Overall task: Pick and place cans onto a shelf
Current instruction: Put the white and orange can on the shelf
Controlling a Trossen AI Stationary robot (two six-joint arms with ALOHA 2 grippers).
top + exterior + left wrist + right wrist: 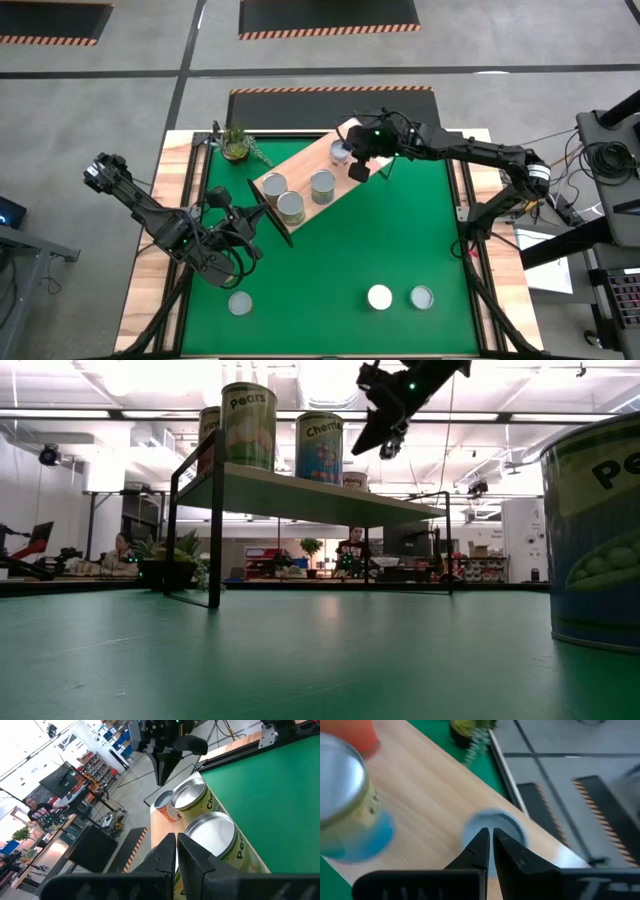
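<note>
low view reads shelf (300,488) can labels; high view shows both grippers' fingers pressed together.

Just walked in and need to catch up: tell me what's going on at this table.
A two-armed robot is moving cans onto the wooden shelf. Four cans stand on it, including a small can at its far end. The right pincer hangs above the shelf next to that small can, fingers shut and holding nothing. The left pincer waits near the shelf's other end, also shut and empty. Three cans sit on the green mat near the front edge: one on the left, two on the right.
</note>
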